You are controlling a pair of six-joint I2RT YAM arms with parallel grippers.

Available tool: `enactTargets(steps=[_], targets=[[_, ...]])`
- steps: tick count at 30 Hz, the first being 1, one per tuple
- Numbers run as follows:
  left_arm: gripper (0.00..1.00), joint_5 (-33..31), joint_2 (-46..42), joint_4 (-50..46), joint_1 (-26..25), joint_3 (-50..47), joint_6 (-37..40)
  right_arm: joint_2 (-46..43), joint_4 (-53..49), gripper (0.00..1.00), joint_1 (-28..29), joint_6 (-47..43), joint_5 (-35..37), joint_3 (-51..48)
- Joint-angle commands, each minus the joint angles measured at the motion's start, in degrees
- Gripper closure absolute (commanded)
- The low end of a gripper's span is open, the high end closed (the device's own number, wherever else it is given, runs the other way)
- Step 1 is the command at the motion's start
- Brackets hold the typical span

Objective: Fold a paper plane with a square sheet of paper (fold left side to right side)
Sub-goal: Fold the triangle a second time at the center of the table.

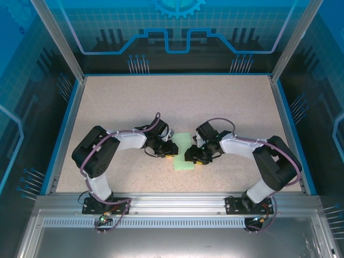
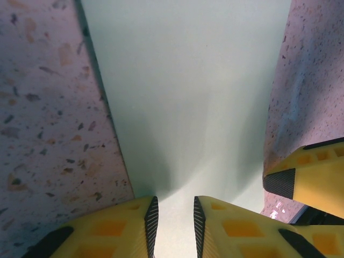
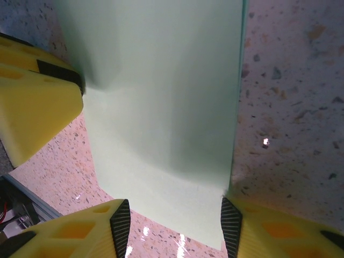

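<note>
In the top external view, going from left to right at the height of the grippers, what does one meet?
left arm's black elbow → left gripper → square sheet of paper → right gripper → right arm's black elbow

— Where's the paper (image 1: 183,152)?
— Mid-table (image 1: 161,102), lying flat.
— And the grippers?
— Left gripper (image 1: 170,151) at the paper's nine o'clock edge, right gripper (image 1: 194,158) at its four o'clock, facing each other across it.

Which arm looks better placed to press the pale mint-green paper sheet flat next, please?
Probably left: the left claw sits over the pale mint-green paper sheet with jaws nearly together; the right claw straddles its width, jaws wide.
</note>
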Motion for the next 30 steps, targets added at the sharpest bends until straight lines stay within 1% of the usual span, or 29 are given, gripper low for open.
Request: enactTargets(steps=[1, 6, 9, 15, 21, 25, 30], targets=[[0.72, -1.61, 0.72, -1.40, -0.75, -1.04, -0.44, 0.02, -0.40, 0.49, 0.98, 0.61, -0.75, 0.15], [0.72, -1.61, 0.72, -1.49, -0.74, -1.01, -0.39, -0.86, -2.90, 0.49, 0.96, -0.16, 2.13, 0.49], [0.72, -1.64, 0.68, -1.50, -0.72, -0.97, -0.45, -1.05, -3.27, 0.49, 1.00, -0.27, 2.53, 0.28], [0.72, -1.70, 0.77, -1.50, -0.71, -1.04, -0.44, -0.01, -2.43, 0.49, 1.55, -0.20, 1.36, 0.19], [0.72, -1.72, 0.70, -1.49, -0.71, -1.01, -0.36, 0.80, 0.32, 0.49, 1.86, 0.86, -1.51, -0.17], [0.72, -1.47, 0.37, -1.03, -0.73, -1.05, -0.57, -0.16, 0.67, 0.49, 1.78, 0.98, -1.41, 0.25], [0.66, -1.30, -2.02, -0.01, -0.73, -1.10, -0.27, -0.09, 2.03, 0.49, 0.73, 1.59, -2.86, -0.11]])
